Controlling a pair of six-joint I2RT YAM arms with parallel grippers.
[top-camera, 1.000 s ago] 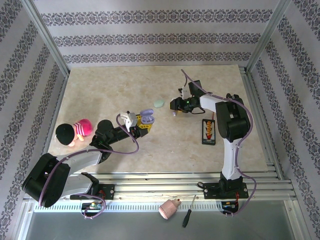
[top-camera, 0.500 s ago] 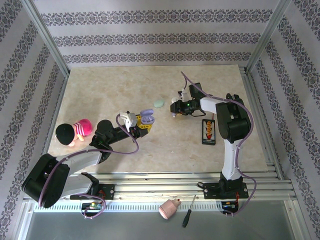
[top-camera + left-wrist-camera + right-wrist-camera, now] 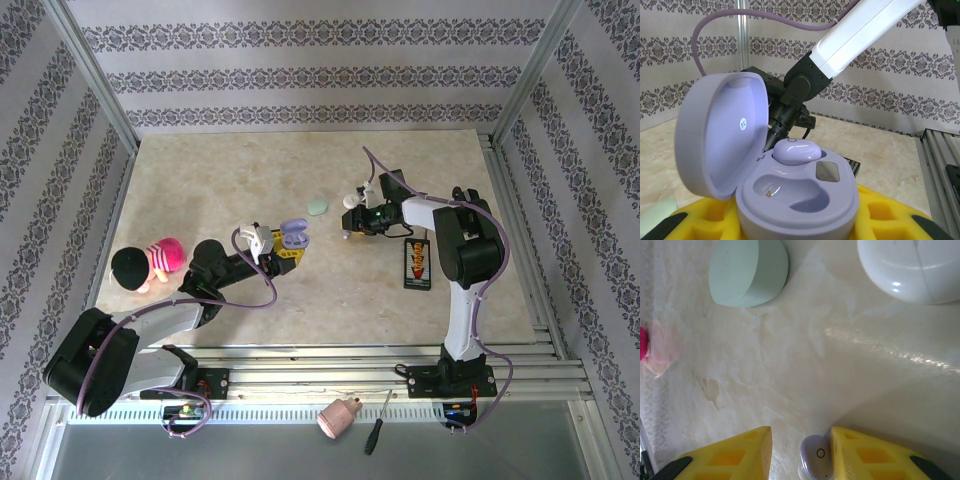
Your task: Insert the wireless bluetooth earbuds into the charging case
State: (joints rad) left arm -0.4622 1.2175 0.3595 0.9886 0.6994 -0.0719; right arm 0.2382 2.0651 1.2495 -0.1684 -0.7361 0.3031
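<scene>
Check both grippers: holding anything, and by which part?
Left gripper grips the open case by its base. Right gripper: an earbud lies between the fingers, against one, clear of the other; a grip cannot be told.

Fixed overhead camera looks down from the near edge across the beige marbled tabletop [image 3: 250, 180]. Left wrist camera, close on an open lilac plastic charging case [image 3: 790, 195], faces right toward the white right arm [image 3: 860, 30]. Right wrist camera looks steeply down from close above the tabletop, sharing the mint green pebble-shaped case [image 3: 747, 272] with the overhead view.
</scene>
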